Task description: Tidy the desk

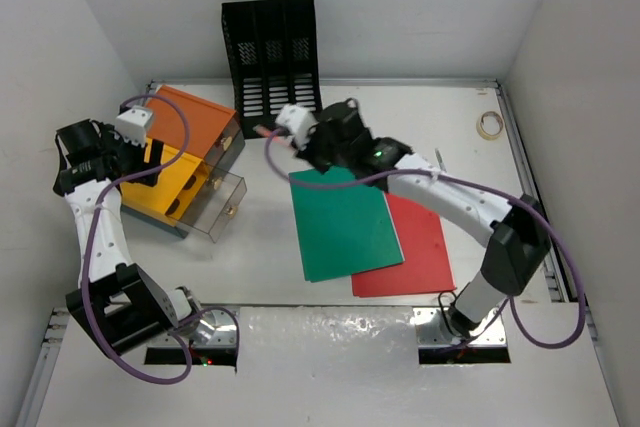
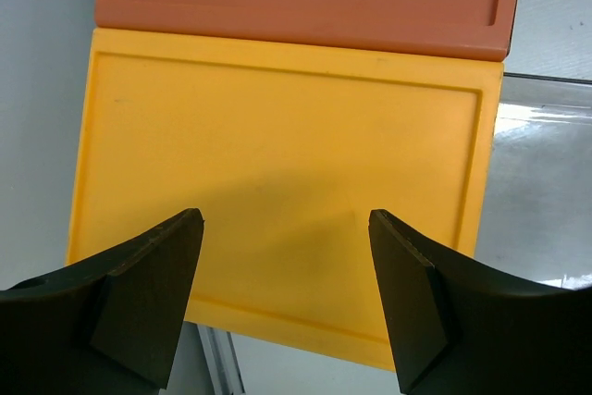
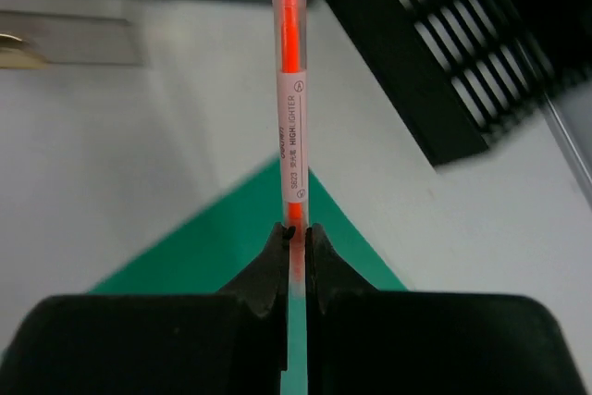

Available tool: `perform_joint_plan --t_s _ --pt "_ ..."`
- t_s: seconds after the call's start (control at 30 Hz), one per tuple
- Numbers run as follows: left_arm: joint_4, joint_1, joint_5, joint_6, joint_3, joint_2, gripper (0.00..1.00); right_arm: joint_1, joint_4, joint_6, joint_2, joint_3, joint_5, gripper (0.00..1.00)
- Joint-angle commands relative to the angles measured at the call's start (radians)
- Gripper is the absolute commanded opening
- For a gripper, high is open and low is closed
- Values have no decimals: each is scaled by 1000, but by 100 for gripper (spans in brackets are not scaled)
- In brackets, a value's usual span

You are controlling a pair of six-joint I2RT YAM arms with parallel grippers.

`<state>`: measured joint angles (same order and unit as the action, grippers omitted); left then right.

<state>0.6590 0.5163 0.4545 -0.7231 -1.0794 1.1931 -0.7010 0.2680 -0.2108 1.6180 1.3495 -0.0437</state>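
White walls [image 1: 400, 7] close in the desk [image 1: 260, 257], a flat white tabletop filling the scene from the arm bases to the far wall. At far centre a black mesh file rack [image 1: 272, 52] leans against that wall. An orange-and-yellow drawer box [image 1: 180, 152] sits at far left, its clear drawer [image 1: 215, 209] pulled out. In the middle a green folder [image 1: 345, 227] overlaps a red folder [image 1: 420, 247], and a tape roll [image 1: 489, 125] lies far right. The left gripper [image 2: 285, 219] hovers over the box's yellow top, jaws wide apart with nothing between them. The right gripper [image 3: 296, 233] is clamped on an orange highlighter [image 3: 290, 90] (its label reads "HIGHLIGHTER"), held above the desk between rack and box.
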Motion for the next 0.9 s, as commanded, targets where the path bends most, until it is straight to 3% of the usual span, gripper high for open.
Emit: perform_joint_plan --t_s 0.0,0.03,0.13,0.23,0.3,0.43,0.5,0.63,0.87 --pt "-9 13 -7 22 -48 -24 71 -116 -148 -126 43 110 -97 0" --pt "-9 40 1 31 -56 -24 71 -127 -126 -81 81 234 -134 0" --pt "-16 94 26 51 -71 -23 71 -179 -140 91 241 382 -208 0" --pt "-15 105 35 54 -74 -24 71 -222 -292 203 289 398 -196 0" --pt "-12 106 30 48 -76 -24 71 -238 -271 270 353 453 -188 0" --pt "-19 111 -13 22 -70 -27 71 -249 266 332 491 880 -88 0" --pt "-35 116 -23 21 -56 -27 72 -249 322 373 450 840 -85 0" --pt "-55 116 22 40 -47 -17 72 -249 232 471 316 604 -200 0" --pt "-3 116 116 -22 -82 -39 71 -249 389 530 421 705 -248 0"
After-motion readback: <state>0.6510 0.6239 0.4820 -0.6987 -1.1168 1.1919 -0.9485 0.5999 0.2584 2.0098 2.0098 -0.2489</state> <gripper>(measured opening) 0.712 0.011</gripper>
